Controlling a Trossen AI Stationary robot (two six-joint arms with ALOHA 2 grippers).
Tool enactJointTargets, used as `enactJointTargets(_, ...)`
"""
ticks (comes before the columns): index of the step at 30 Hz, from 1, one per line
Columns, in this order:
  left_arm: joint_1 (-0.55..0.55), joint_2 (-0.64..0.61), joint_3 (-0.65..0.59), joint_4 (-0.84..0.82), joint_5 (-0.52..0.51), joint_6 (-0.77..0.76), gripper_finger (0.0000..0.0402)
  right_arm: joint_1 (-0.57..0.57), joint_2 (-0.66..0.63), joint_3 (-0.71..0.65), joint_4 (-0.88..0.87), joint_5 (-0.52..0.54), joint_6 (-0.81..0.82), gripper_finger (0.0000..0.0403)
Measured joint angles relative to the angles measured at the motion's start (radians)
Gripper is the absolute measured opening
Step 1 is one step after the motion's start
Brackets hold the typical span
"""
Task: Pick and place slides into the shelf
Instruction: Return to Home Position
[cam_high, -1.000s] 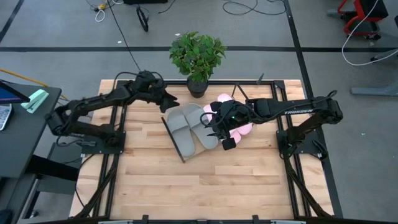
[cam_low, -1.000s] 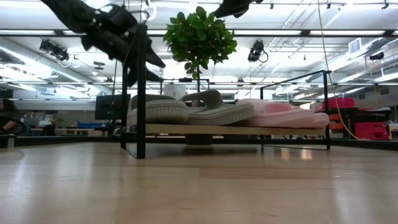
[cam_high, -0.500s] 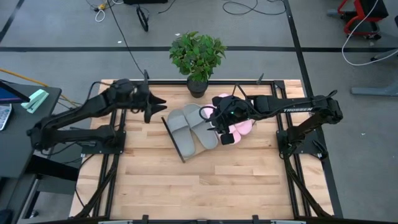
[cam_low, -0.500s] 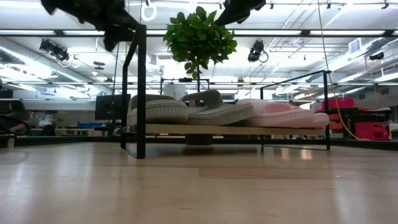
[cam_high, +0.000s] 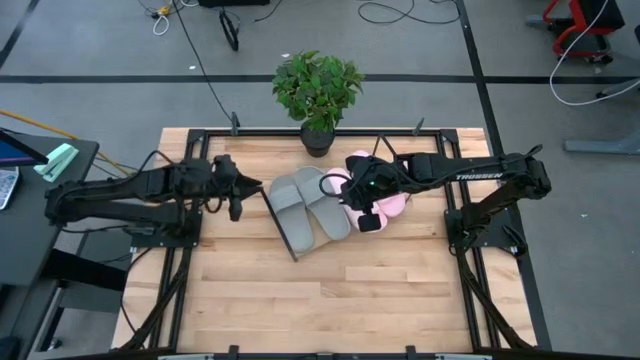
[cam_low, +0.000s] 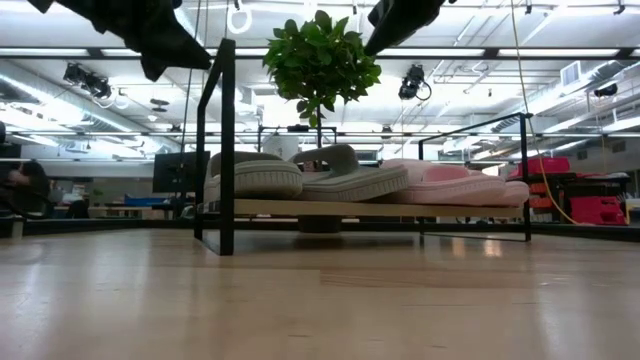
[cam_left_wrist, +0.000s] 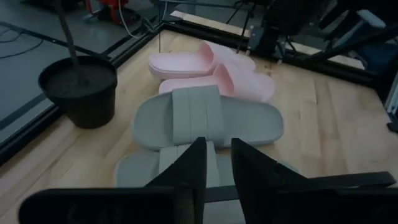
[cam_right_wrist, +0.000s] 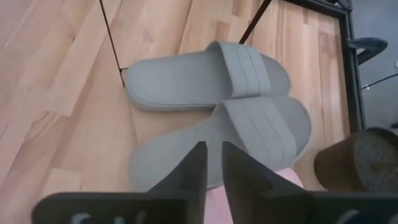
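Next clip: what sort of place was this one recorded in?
Probably a robotics lab or open workshop. Robot arms are mounted at a wood table, cables trail over a grey floor marked with tape lines, and strip lights run overhead.

Grey slides (cam_left_wrist: 205, 118), their straps ribbed in lines; pink slides (cam_left_wrist: 193, 62), pale and plain. Shelf (cam_low: 370, 208): light wood on a black frame. Desk (cam_high: 300, 300): blond planks, striped. Plant (cam_high: 318, 85): green leaves. Pot (cam_left_wrist: 78, 90): black.
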Motion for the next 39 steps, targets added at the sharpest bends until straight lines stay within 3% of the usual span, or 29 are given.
enactJointTargets(10,-0.133,-0.005,-0.010,0.008,-0.084,-0.031,0.0052,-0.016,-0.002,-0.043,-0.018,0.000,0.012,0.0009)
enactJointTargets(22,-0.321,-0.009,-0.010,-0.117,-0.347,-0.098,0.0011,-0.022,-0.001,-0.296,0.248,0.008,0.013,0.0009)
enactJointTargets(30,-0.364,-0.036,-0.010,-0.182,-0.376,-0.162,0.0012,0.022,-0.001,-0.305,0.341,0.118,-0.066,0.0010)
enactJointTargets(39,-0.454,-0.037,-0.010,-0.290,-0.461,-0.307,0.0011,0.037,-0.001,-0.305,0.364,0.124,-0.076,0.0009)
